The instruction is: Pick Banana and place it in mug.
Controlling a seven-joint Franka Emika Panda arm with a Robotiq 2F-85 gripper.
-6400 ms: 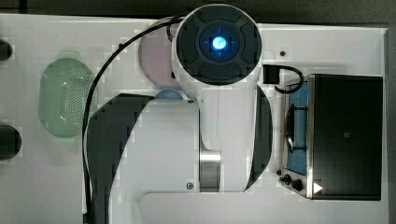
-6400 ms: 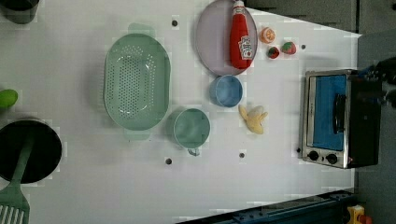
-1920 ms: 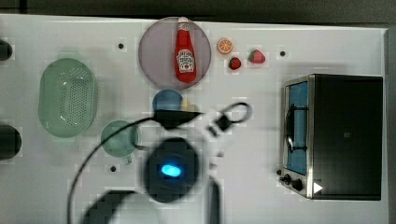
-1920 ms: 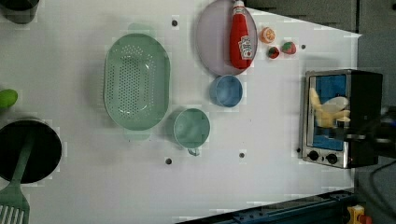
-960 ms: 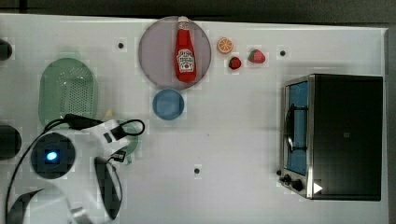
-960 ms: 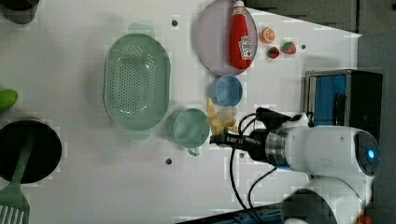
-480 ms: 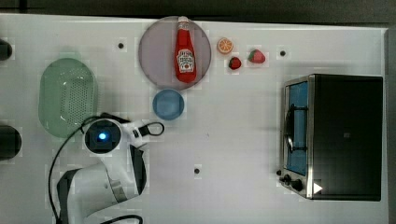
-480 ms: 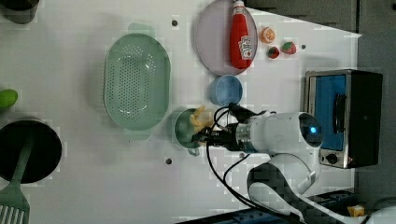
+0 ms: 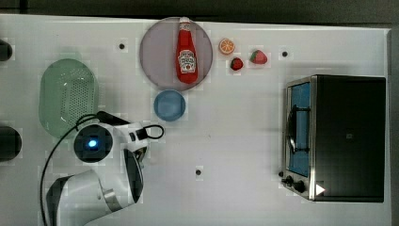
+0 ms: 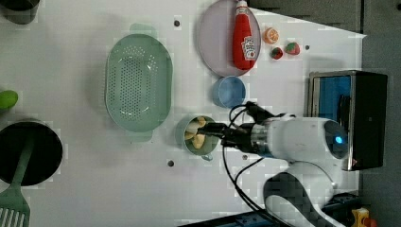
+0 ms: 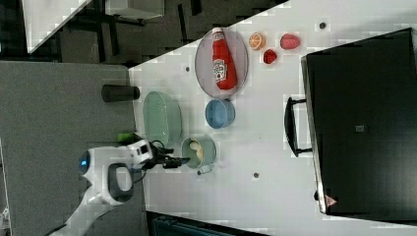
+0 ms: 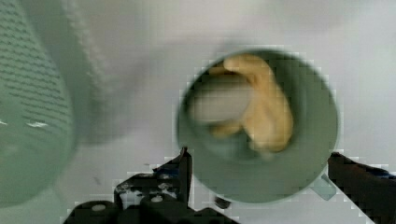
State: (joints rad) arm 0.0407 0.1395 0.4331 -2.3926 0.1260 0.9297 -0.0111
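Banana (image 12: 261, 109) now loose inside the mug (image 12: 261, 186), no longer pinched, end effector (image 12: 259, 165) spread wide just above the mug's rim: placement looks done, only withdrawal left.

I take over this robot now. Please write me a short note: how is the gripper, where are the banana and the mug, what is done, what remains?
Gripper: open, holding nothing, fingers either side of the mug.
Banana: inside the mug, free of the fingers.
Mug: upright on the table, between the green basket and the blue bowl in the left view.
Done: pick and drop.
Left: probably just lift the arm clear without knocking the mug.
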